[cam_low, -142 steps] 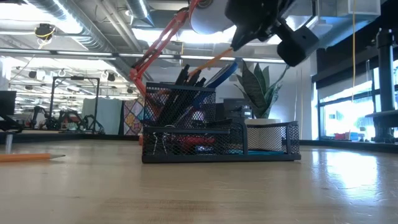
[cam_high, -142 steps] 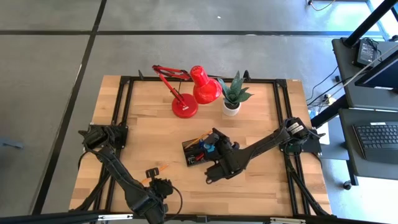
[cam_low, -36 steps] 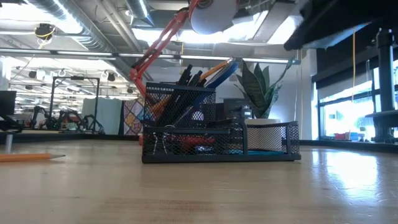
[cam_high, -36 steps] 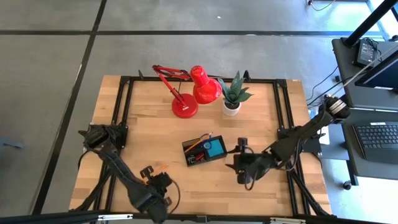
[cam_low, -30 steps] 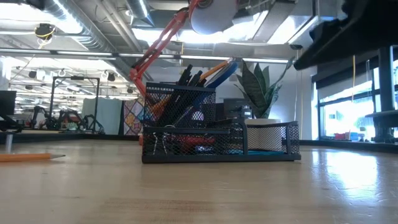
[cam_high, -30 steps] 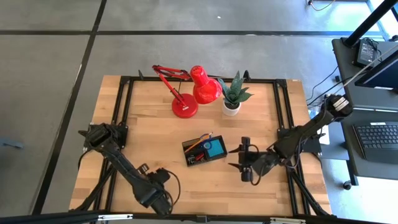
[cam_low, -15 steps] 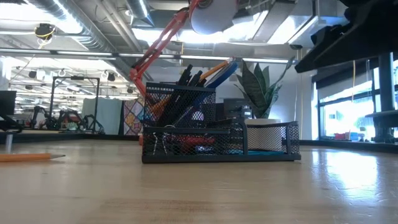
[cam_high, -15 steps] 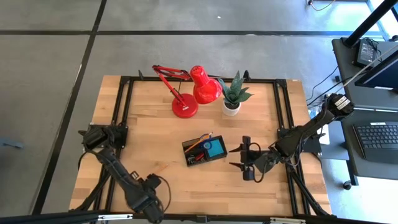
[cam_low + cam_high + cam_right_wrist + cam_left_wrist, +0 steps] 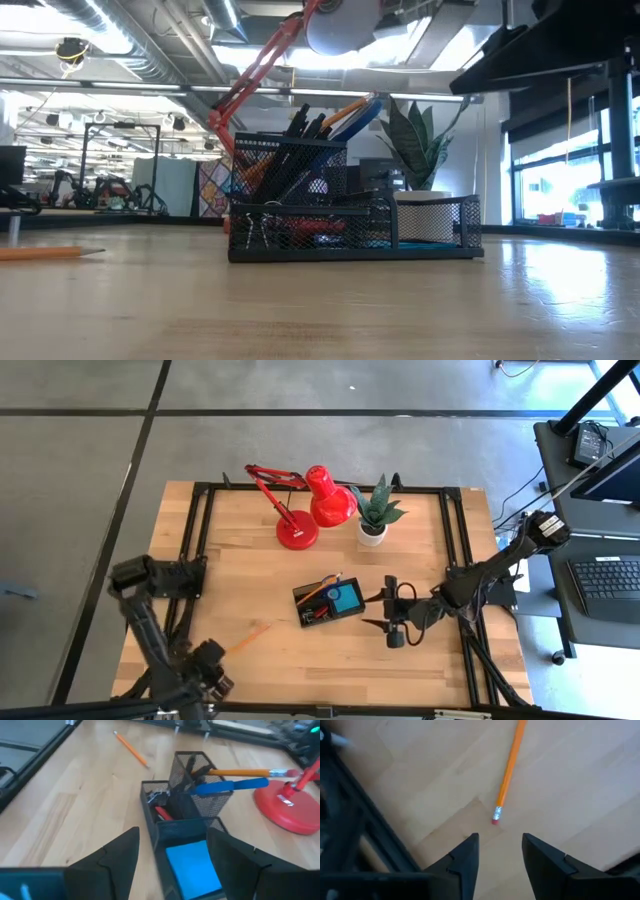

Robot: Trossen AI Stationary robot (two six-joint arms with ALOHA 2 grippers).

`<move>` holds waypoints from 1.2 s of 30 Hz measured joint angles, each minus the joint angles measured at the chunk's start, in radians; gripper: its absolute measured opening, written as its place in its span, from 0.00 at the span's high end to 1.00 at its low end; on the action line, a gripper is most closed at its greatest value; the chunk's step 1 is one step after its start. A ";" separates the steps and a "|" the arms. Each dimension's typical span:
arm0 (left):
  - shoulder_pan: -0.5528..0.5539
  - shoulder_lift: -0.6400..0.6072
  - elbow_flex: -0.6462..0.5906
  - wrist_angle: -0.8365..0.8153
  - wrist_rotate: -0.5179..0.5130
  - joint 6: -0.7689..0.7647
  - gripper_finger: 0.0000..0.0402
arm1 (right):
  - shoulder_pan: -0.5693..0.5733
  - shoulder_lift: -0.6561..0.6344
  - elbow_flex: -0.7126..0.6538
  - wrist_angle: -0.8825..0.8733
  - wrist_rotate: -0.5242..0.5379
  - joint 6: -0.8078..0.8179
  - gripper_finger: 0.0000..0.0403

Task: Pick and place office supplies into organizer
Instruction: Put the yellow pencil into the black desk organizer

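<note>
Organizer (image 9: 328, 601), black mesh, sat near the middle of the wooden table (image 9: 250, 560), in front of the red desk lamp (image 9: 305, 505) and the potted plant (image 9: 376, 512). Held a blue note pad (image 9: 192, 867) in its flat tray, a red item and a clip-like piece in the compartment beside that, and blue-handled scissors (image 9: 230, 785) with an orange pencil leaning out of the tall cup. Seen level across the table as a mesh box (image 9: 350, 215) with pens sticking up.

One loose orange pencil (image 9: 248, 638) lay flat on the wood, well to the left of the organizer, eraser end (image 9: 495, 817) toward the left gripper (image 9: 500, 852). Hovered just short of that eraser, fingers (image 9: 465, 857) apart and gripping nothing, near the table's front left edge (image 9: 205, 670).

Right gripper (image 9: 385, 612) hung just right of the organizer, spread wide and empty, pointed at the note pad.
</note>
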 joint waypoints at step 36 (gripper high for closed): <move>0.112 -0.048 -0.273 0.341 0.165 0.179 0.67 | -0.012 0.000 0.000 0.018 -0.052 -0.040 0.42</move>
